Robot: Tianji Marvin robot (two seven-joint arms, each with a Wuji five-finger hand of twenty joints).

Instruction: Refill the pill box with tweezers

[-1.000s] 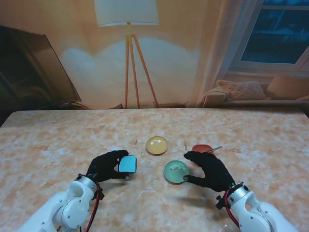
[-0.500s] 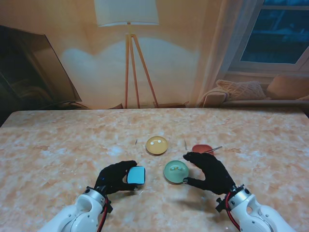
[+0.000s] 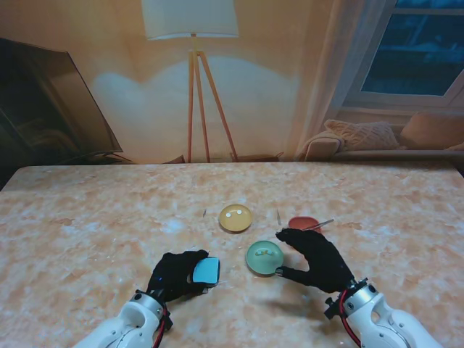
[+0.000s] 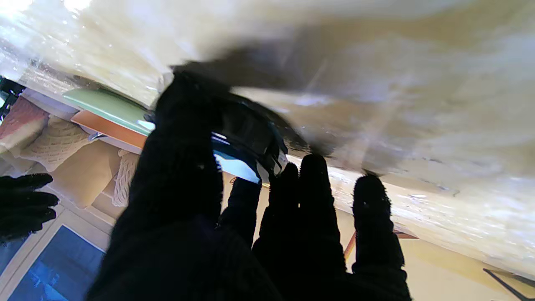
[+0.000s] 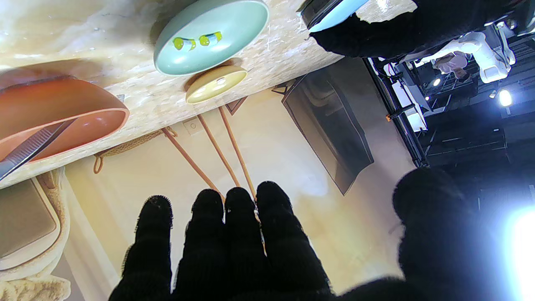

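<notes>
My left hand [image 3: 177, 275] in its black glove is opening around the light-blue pill box [image 3: 206, 271], low over the table in front of me; the left wrist view shows the pill box [image 4: 246, 144] between thumb and fingers. A green dish [image 3: 264, 257] holds yellow pills [image 5: 198, 41]. A yellow dish [image 3: 235, 217] with white pills lies farther away. Metal tweezers [image 3: 322, 224] rest across the red dish [image 3: 303, 223]. My right hand [image 3: 313, 258] hovers open just right of the green dish, fingers apart, holding nothing.
The marbled table [image 3: 87, 232] reaches to a printed backdrop showing a floor lamp, a window and a sofa. The three dishes sit close together in the middle, with my two hands on either side of the green one.
My left hand has carried the pill box nearer to me and slightly rightward, toward the green dish. The right hand has stayed almost still.
</notes>
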